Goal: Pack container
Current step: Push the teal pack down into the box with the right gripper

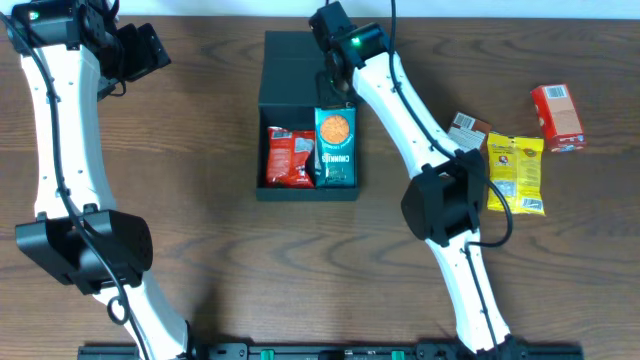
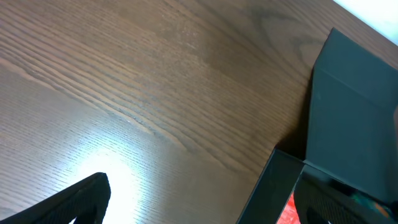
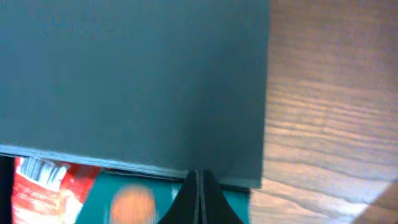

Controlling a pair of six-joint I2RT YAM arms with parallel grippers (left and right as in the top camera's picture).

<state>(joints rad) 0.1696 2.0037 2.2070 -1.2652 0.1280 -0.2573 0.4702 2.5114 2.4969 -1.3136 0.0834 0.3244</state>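
container | open on brown wood-grain table | right end effector closed at lid edge | left end effector cannot tell

Overhead top-down; right wrist near container

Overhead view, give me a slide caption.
Right arm over the open box, red packet and teal packet inside, three snacks outside.

A robot lab bench: a white left arm and right arm rise from a black rail at the near edge of a wood-grain desk.
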